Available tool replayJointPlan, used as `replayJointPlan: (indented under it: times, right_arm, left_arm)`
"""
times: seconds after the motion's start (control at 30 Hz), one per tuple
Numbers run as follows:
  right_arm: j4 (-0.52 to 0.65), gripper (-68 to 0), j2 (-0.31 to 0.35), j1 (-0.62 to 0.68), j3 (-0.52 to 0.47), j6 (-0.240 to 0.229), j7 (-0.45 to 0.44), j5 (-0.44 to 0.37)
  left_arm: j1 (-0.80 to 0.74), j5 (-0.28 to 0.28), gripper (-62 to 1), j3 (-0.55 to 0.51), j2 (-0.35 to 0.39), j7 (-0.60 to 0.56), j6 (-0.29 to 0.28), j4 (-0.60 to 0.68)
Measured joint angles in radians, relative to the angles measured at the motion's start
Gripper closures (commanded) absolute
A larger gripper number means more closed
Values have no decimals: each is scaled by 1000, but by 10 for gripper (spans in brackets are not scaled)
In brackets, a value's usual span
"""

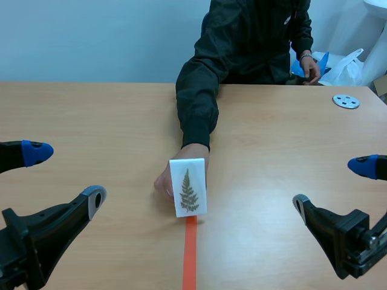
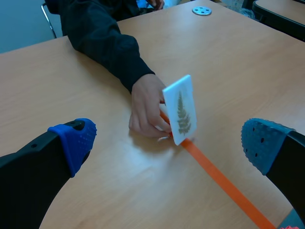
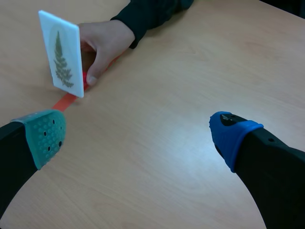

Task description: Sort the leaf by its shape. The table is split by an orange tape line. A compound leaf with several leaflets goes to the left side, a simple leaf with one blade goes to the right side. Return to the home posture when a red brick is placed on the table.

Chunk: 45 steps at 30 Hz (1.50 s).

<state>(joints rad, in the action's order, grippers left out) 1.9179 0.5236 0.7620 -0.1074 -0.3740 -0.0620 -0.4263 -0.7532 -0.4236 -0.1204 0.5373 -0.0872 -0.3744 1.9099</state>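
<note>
Card [image 1: 188, 186], white and bearing a pressed fern-like leaf of many leaflets, stands upright at the far end of the orange tape line [image 1: 190, 254], held from behind by a person's hand [image 1: 171, 179]. The left gripper [image 1: 65, 174] and right gripper [image 1: 331, 184] sit low at either side, well apart from the card, fingers spread wide, holding nothing.

upright leaf card [image 1: 188, 186], at tape line [image 1: 190, 254]

No text, label, brand or number can be read in any view. The white card [image 1: 197, 181], standing upright on the desk [image 1: 91, 115], bears only a green compound leaf [image 1: 188, 193]; no lettering shows on it.
</note>
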Motion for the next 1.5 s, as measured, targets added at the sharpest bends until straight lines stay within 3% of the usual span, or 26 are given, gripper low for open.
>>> replayJointPlan:
  times: [1.3,1.5]
  right_arm:
    - [0,-621,0,0,0,0,0,0]
    - [0,-621,0,-47,0,-9,16,0]
  left_arm:
    - [0,0,-623,0,0,0,0,0]
    - [0,0,-623,0,0,0,0,0]
